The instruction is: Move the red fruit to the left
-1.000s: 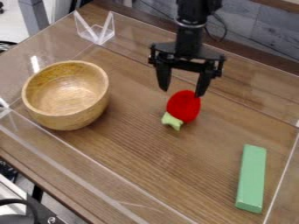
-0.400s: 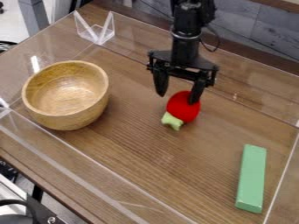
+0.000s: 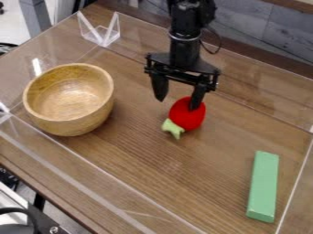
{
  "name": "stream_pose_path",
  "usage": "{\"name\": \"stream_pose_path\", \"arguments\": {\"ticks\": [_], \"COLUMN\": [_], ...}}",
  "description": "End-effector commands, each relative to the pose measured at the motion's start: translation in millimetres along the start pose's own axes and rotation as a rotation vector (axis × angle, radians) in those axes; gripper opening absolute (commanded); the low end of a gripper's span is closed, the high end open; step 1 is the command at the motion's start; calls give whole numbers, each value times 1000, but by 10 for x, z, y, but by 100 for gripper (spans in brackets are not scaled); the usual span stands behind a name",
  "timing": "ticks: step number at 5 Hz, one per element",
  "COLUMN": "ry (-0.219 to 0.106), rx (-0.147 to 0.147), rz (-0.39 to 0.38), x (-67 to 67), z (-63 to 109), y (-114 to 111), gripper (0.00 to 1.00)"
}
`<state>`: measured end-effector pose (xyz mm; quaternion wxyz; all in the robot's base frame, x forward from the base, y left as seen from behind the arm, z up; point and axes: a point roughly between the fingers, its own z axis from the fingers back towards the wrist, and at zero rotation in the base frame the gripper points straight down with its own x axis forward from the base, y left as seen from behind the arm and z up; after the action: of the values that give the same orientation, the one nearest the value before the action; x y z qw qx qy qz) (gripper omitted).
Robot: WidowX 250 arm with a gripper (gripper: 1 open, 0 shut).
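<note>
I see a wooden table (image 3: 134,174) enclosed by low clear plastic walls, viewed from above at an angle. Near the centre of the frame lies the red fruit (image 3: 186,113), a small toy strawberry with its pale green stem end pointing toward the lower left. My black gripper (image 3: 181,91) hangs straight down directly over it, its fingers (image 3: 158,85) spread wide apart on either side of the fruit's top, holding nothing; I cannot tell whether the tips touch the fruit. At the left of the frame sits a round wooden bowl (image 3: 69,98), well apart from the fruit. In the lower right lies a flat green block (image 3: 263,186).
</note>
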<state>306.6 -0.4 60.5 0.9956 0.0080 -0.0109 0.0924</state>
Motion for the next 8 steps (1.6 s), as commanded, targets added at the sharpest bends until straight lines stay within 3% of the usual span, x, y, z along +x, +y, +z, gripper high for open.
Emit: {"name": "stream_pose_path", "arguments": {"ticks": [1, 4, 5, 6, 7, 8], "ry": [-64, -86, -84, -89, -99, -103], "rx": [-3, 1, 4, -17, -49, -58], "rz": [0, 85, 142, 217, 232, 244], "x": [24, 24, 89, 187, 305, 423], "z": [202, -11, -42, 102, 319, 400], "y": [-73, -88, -62, 20, 110, 229], "gripper": [100, 100, 0, 0, 0, 0]}}
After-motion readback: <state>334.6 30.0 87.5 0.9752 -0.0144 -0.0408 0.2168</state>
